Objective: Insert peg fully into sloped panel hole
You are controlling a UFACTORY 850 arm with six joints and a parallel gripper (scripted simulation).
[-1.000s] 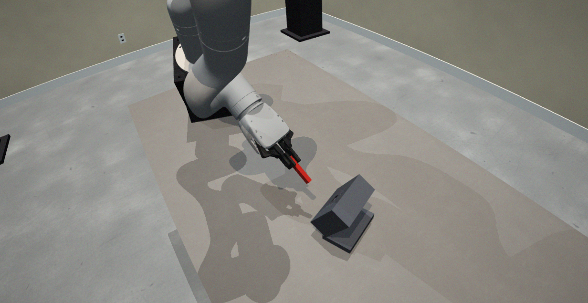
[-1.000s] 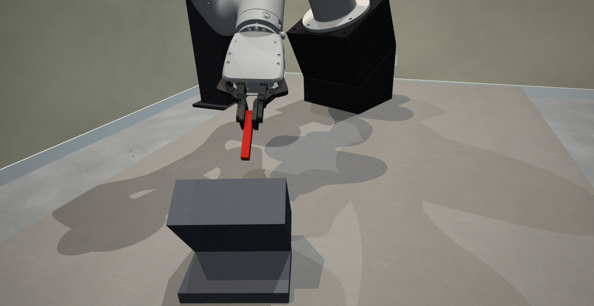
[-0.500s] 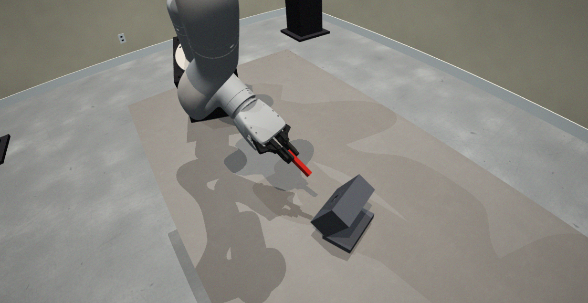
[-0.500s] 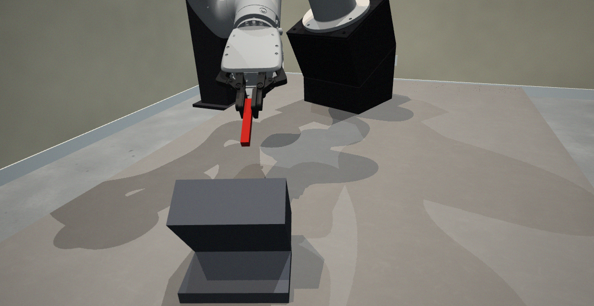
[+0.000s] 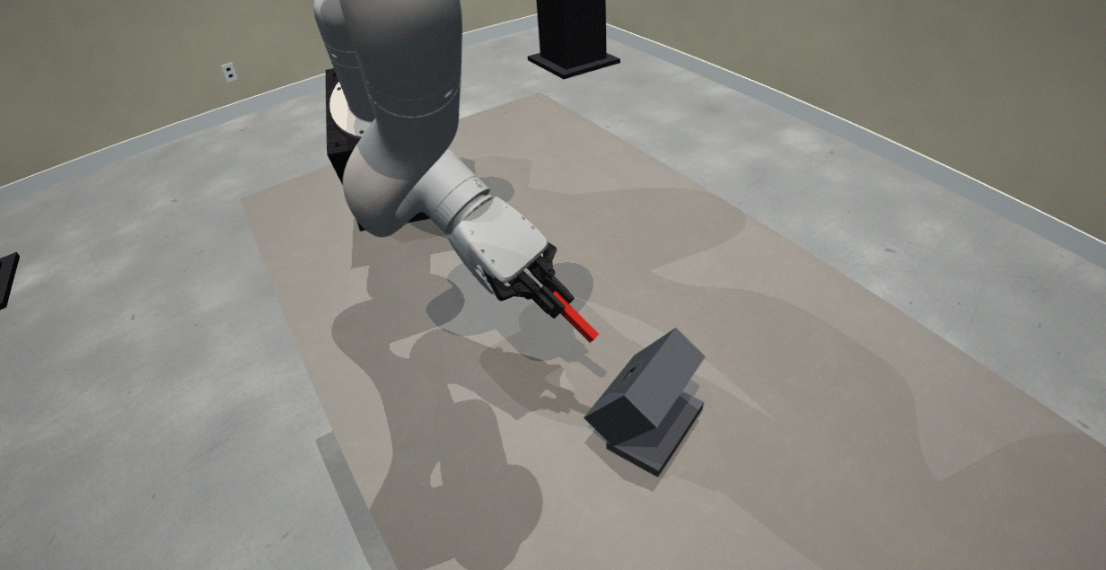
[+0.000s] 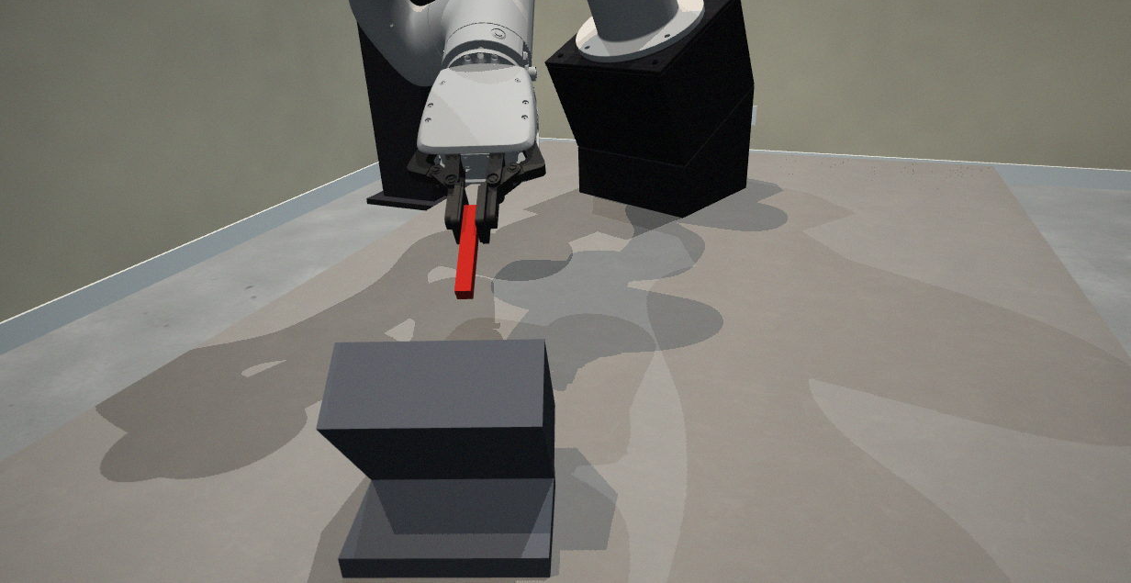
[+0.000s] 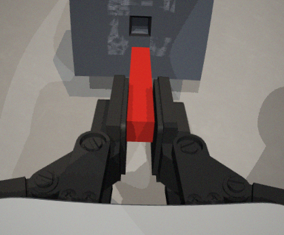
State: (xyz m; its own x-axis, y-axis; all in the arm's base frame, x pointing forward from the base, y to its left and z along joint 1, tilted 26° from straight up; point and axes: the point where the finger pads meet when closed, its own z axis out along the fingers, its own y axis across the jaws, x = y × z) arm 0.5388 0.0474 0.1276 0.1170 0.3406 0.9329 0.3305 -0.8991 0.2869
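My gripper [image 5: 558, 304] is shut on a red square peg [image 5: 578, 321] and holds it in the air, tilted down toward the dark grey block with the sloped panel [image 5: 648, 394]. In the wrist view the peg [image 7: 140, 92] sits between the two black fingers and its far tip lies just below the small square hole [image 7: 140, 26] in the panel [image 7: 139, 22]. The peg tip is a short way from the panel, not touching. From the exterior view the peg [image 6: 466, 250] hangs behind the block [image 6: 437, 412]; the hole is hidden there.
The block stands on a flat grey base plate [image 5: 657, 442]. The arm's black pedestal [image 6: 660, 95] is behind the gripper. A black column [image 5: 571, 4] stands at the far edge of the floor. A small black object [image 5: 5, 276] lies at the far left.
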